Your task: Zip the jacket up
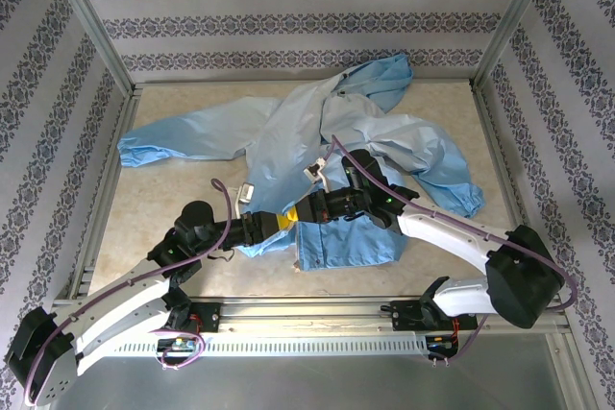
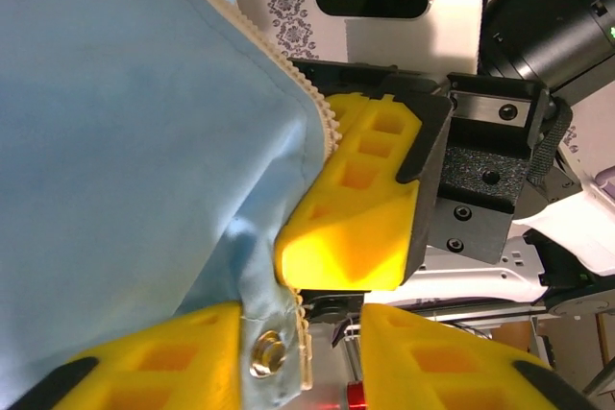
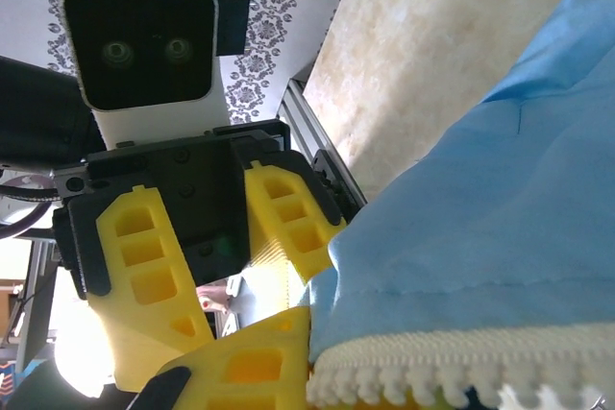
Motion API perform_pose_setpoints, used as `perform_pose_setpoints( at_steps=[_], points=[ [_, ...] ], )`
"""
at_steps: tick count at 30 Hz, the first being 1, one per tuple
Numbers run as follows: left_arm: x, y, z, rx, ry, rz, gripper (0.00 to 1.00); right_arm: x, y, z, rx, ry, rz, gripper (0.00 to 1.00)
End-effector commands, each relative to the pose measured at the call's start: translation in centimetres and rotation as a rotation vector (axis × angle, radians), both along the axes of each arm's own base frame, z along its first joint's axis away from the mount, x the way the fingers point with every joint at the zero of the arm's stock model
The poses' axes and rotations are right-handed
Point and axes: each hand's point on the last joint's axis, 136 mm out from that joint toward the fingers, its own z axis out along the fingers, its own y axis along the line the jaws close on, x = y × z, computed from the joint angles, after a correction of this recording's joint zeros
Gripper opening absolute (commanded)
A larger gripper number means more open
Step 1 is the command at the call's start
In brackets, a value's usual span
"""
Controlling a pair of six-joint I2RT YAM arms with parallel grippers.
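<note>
Two tools: right tool (image 2: pixel 312 228) pinches toothed zipper strip (image 3: pixel 461 357) of shiny jacket (image 1: pixel 317 122); left tool (image 3: pixel 231 304) narrowly parted

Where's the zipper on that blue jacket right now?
The pale zipper strip edges the jacket along its open front, near the front middle of the table. There the right gripper pinches it, facing the left gripper.

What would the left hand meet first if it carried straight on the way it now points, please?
Probably the zipper edge of the jacket, lying between its fingers; right behind it, the right hand gripping that edge head-on.
</note>
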Motion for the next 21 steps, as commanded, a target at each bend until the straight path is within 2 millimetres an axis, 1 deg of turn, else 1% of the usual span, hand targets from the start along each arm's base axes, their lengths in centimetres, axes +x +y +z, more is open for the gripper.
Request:
perform_pose_setpoints(
  at_steps=[1,5,7,9,12,14,19,21],
  points=[
    [-0.3,0.1,0.9,-0.028,-0.035,-0.017,0.27,0.0,0.3,0.5,0.025,-0.033,0.030,0.00],
    [-0.5,0.1,0.7,-0.014,-0.027,-0.031,0.20,0.0,0.3,0.4,0.019,-0.037,0.034,0.00],
    [-0.6,0.0,0.6,-0.003,-0.025,-0.037,0.14,0.0,0.4,0.5,0.020,-0.039,0.042,0.00],
    [-0.6,0.0,0.4,0.008,-0.019,-0.042,0.11,-0.1,0.4,0.6,0.023,-0.041,0.047,0.00],
    [-0.6,0.0,0.0,0.024,-0.010,-0.045,0.12,-0.3,0.6,0.9,0.024,-0.047,0.057,0.00],
    [-0.7,0.0,-0.2,0.033,-0.004,-0.048,0.14,-0.3,0.6,0.9,0.020,-0.048,0.058,0.00],
    [-0.7,-0.1,-0.2,0.035,-0.003,-0.057,0.16,-0.5,0.7,0.8,0.017,-0.045,0.069,0.00],
    [-0.8,-0.2,-0.2,0.039,-0.003,-0.062,0.10,-0.5,0.8,0.8,0.015,-0.046,0.068,0.00]
  ],
)
